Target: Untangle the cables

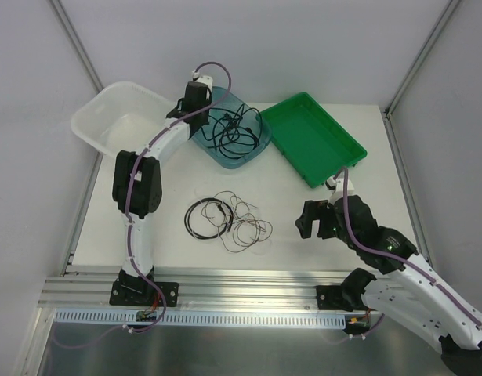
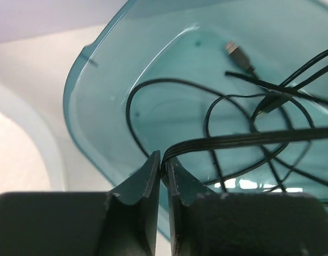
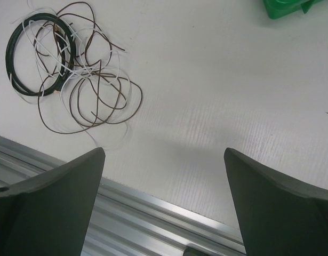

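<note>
Several black cables (image 1: 233, 129) lie tangled in a teal tray (image 1: 252, 154) at the back of the table. My left gripper (image 1: 197, 106) hangs over that tray's left rim. In the left wrist view it (image 2: 164, 157) is shut on a bundle of black cable strands (image 2: 249, 138) that runs off to the right above the tray floor. A USB plug (image 2: 237, 53) rests deeper in the tray. A second tangle sits mid-table: a black coil (image 1: 208, 218) with thin brown wires (image 1: 244, 223). My right gripper (image 1: 313, 223) hovers open to its right, holding nothing (image 3: 164, 150); the black coil (image 3: 10, 58) lies far left of it.
A green tray (image 1: 338, 168) stands at the back right, its corner (image 3: 284, 8) showing in the right wrist view. A white basket (image 1: 92, 129) sits at the back left. An aluminium rail (image 1: 241, 286) borders the table's near edge, just below my right gripper.
</note>
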Robot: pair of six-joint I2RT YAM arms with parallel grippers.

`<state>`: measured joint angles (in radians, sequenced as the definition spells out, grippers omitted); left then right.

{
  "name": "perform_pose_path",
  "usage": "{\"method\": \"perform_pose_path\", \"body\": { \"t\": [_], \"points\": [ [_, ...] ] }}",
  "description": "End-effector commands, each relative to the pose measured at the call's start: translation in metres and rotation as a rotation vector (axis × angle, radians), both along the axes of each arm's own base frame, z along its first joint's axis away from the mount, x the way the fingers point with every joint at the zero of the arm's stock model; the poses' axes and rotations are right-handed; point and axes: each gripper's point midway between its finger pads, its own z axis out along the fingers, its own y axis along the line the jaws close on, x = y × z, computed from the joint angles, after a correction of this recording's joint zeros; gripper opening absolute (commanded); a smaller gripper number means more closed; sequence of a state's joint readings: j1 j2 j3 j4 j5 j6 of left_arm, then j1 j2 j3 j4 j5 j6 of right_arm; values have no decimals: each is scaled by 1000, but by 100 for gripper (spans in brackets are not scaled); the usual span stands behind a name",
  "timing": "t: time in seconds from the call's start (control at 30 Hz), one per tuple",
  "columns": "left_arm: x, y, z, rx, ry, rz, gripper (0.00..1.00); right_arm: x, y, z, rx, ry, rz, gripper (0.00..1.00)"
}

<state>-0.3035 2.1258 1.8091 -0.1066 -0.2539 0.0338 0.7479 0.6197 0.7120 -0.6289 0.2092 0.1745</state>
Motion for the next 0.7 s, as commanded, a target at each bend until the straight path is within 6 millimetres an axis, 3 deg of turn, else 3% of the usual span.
{"method": "perform_pose_path", "body": {
  "t": [0.0,0.1,0.17,0.23,0.33,0.37,0.5,0.67],
  "points": [
    [-6,28,7,52,49,116,10,-1,-3,6,8,-13,-10,100],
    [-11,25,14,39,55,102,23,-3,-3,8,17,-7,-14,99],
    [-14,23,19,23,54,82,38,-5,-3,10,30,-9,-9,99],
    [-19,18,32,-23,39,76,45,-7,-3,13,40,-10,-6,99],
    [-33,8,60,-101,14,33,63,-10,-1,15,44,-5,13,99],
    [-39,3,68,-138,9,23,73,-12,2,14,45,9,31,99],
    [-86,-15,105,-274,13,-54,92,-15,14,11,53,57,80,98],
    [-162,-32,95,-358,116,-100,99,-19,37,6,85,127,145,97]
  ]
}}
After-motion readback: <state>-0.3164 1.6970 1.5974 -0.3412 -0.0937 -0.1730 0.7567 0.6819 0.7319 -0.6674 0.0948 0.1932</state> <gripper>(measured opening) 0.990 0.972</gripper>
